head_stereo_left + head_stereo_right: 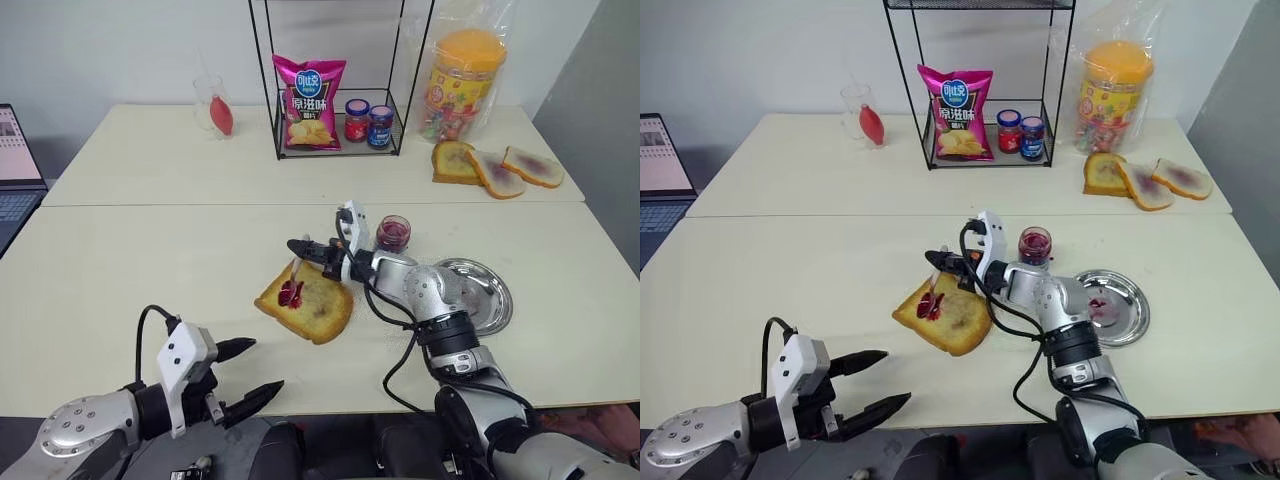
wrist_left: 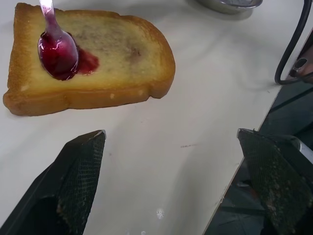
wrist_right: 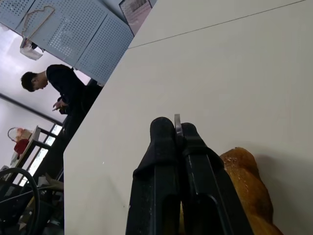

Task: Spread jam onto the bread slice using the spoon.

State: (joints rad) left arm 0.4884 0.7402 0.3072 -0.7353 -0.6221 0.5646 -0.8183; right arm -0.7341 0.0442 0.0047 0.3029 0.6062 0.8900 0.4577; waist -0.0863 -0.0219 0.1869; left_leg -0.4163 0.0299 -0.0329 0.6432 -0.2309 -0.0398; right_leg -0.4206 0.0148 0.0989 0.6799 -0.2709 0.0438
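— left wrist view: where's the spoon [image 2: 57,46]?
— bowl down on the bread slice [image 2: 93,61], coated with jam [image 2: 88,61] smeared beside it. the right gripper [image 1: 303,247] is clenched on its handle.
— and the left gripper [image 1: 250,372]?
— fingers spread, holding nothing, near the table [image 1: 150,260] edge, apart from the bread.

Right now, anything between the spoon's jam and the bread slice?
Nothing visible. The right gripper is shut on the spoon, whose jam-loaded bowl already rests on the bread slice, with a jam smear beside it.
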